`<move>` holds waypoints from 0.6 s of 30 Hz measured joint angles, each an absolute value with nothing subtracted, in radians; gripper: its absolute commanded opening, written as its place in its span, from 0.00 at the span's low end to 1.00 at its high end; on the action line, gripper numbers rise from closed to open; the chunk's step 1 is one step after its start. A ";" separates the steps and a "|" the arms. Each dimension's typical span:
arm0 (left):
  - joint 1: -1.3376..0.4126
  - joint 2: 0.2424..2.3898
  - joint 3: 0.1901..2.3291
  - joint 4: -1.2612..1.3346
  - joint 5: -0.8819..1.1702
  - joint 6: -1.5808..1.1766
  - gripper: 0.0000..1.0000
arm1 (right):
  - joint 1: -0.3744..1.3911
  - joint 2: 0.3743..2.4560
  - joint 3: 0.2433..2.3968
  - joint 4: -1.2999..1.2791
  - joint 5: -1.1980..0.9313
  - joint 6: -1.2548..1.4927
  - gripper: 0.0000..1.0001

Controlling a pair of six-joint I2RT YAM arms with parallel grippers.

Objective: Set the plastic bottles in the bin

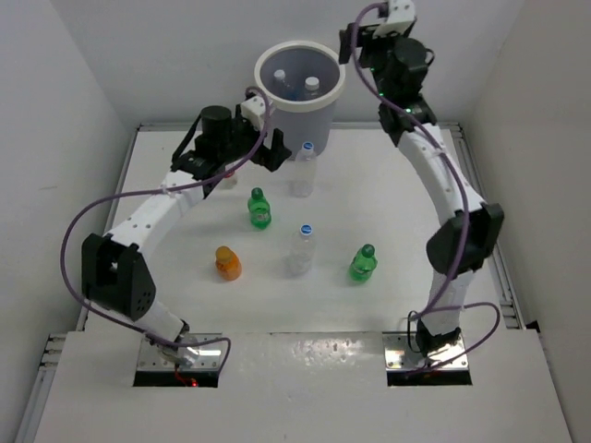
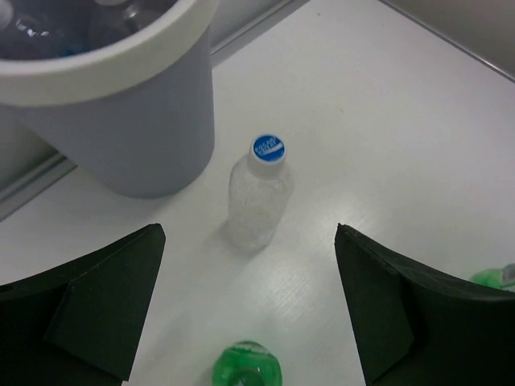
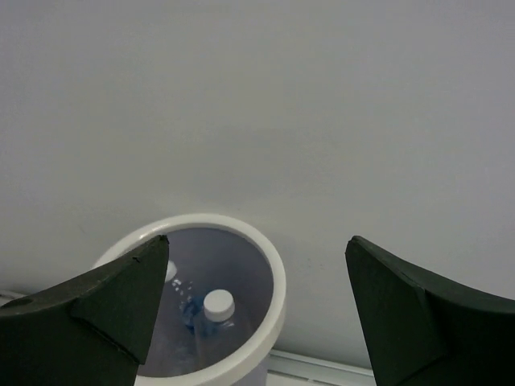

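The light-grey bin stands at the table's back and holds clear bottles, two white caps showing. On the table stand a clear blue-capped bottle, a green bottle, a second clear blue-capped bottle, a squat orange bottle and a second green bottle. My left gripper is open and empty, just left of the first clear bottle, with the bin beside it. My right gripper is open and empty, high beside the bin's right rim.
White walls close the table at the back and both sides. A raised metal rail runs along the table's edges. In the left wrist view a green bottle sits low between the fingers and another at the right edge.
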State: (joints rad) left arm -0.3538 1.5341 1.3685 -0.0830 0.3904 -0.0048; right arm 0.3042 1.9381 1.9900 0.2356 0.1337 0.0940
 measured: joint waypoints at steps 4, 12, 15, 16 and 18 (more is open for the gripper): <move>-0.388 1.644 1.440 -0.045 0.363 0.027 0.93 | 0.199 1.734 1.886 0.150 0.083 0.155 0.89; -0.426 1.827 1.485 -0.004 0.351 0.044 0.92 | -0.010 1.358 1.404 0.020 -0.021 0.194 0.90; -0.438 1.889 1.522 0.012 0.357 0.040 0.92 | -0.038 1.281 1.258 -0.060 -0.072 0.203 0.90; -0.440 1.905 1.534 0.015 0.360 0.039 0.92 | -0.045 1.251 1.205 -0.089 -0.087 0.204 0.90; -0.446 1.935 1.557 0.029 0.363 0.031 0.91 | -0.058 1.178 1.103 -0.152 -0.109 0.204 0.90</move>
State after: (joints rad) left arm -0.4458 1.9347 1.5574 0.0292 0.3626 0.0315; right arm -0.0578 1.1778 1.1030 -0.1520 -0.1089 0.2043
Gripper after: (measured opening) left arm 0.923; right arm 0.902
